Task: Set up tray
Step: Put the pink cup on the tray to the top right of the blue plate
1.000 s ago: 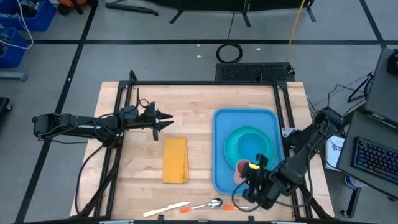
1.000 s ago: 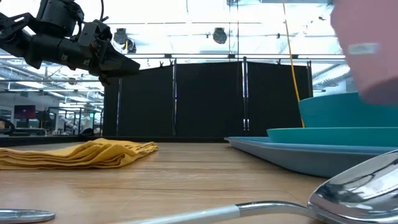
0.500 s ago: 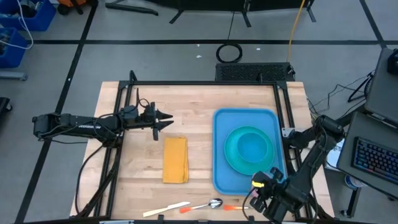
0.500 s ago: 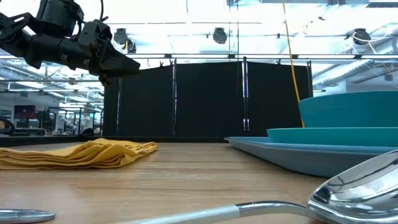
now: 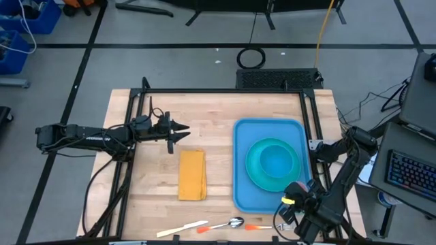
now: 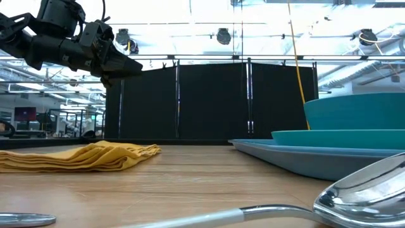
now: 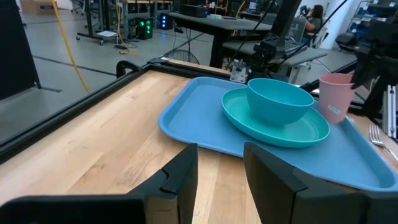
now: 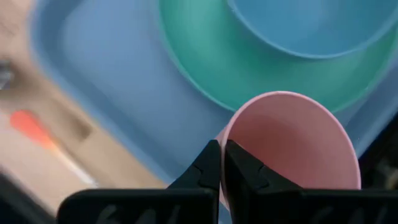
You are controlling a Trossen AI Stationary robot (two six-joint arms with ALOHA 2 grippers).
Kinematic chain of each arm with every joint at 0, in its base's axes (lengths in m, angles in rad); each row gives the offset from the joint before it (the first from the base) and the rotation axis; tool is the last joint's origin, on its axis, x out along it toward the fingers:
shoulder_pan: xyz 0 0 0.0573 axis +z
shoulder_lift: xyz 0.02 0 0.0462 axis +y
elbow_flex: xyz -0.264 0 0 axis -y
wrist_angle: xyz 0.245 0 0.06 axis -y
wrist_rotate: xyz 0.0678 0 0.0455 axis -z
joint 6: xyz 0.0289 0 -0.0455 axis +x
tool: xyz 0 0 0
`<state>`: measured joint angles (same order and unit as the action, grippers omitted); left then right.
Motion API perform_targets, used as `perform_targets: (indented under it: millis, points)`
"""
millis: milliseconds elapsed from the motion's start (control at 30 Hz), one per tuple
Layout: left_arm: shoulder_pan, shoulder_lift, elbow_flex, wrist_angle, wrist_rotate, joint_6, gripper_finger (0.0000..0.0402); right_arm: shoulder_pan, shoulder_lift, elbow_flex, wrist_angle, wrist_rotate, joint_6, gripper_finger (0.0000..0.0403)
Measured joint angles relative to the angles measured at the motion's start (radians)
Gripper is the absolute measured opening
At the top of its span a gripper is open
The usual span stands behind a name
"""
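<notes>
A pink cup (image 7: 336, 93) stands upright over the near right corner of the blue tray (image 5: 269, 129), with my right gripper (image 8: 222, 144) shut on it from above. In the high view the gripper (image 5: 298, 202) hides the cup. A turquoise plate with a blue bowl (image 5: 272, 163) rests in the tray's middle. My left gripper (image 5: 180, 131) hovers open over the table's far left part and points level toward the tray. My right gripper pinches the pink cup's wall at its rim (image 8: 219, 135), one finger seemingly inside the cup and one outside. The fingers come steeply from above. The cup stays upright with its mouth up. I cannot tell whether its base touches the tray.
A folded yellow napkin (image 5: 192, 174) lies left of the tray. A knife (image 5: 182, 229), a spoon (image 5: 235, 222) and a fork with an orange handle (image 5: 262, 226) lie along the near edge. Bare wood shows between napkin and tray.
My right gripper has carried the pink cup toward the tray's near right corner and down, its wrist rolling and tipping steeper. The cup, large in the low view's upper right a second ago, has left that view. In the high view it is now under the gripper.
</notes>
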<state>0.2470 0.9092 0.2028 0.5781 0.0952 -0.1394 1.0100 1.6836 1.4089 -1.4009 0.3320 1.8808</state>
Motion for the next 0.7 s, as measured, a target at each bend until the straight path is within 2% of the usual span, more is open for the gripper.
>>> perform_targets:
  millis: [233, 700]
  points:
    - [0.000, 0.000, 0.000, -0.001, 0.000, 0.000, 0.0134, 0.000, -0.001, -0.075, 0.000, -0.072, 0.043, 0.0000]
    - [0.000, 0.000, 0.000, -0.006, 0.000, 0.001, 0.0134, 0.001, -0.001, -0.087, 0.007, -0.045, 0.049, 0.0000]
